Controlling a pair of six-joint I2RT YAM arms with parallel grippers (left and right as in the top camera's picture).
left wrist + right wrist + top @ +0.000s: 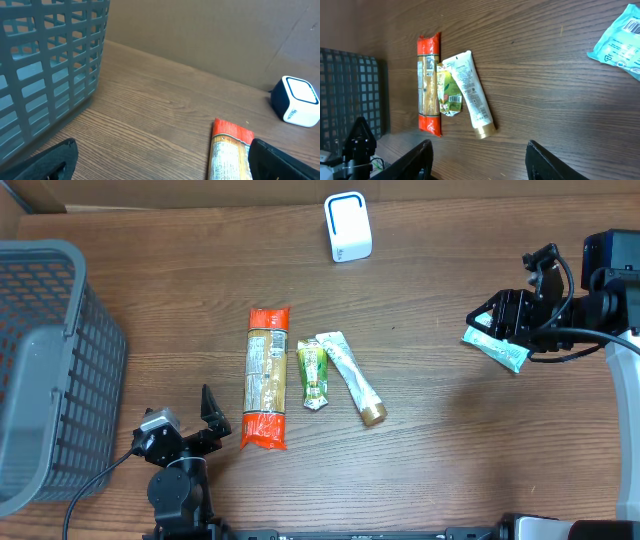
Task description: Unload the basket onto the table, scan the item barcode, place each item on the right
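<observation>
Logging right pincer over the right end of the counter: fingers spread, nothing between. Just beside it, teal packet, unpinched; in the right wrist view, at the top right corner, clear of both fingers. At the far edge, scanner, well apart. Near the grey basket, left pincer spread wide, empty. Mid-counter: pasta pack, green sachet, gold-capped tube, side by side.
</observation>
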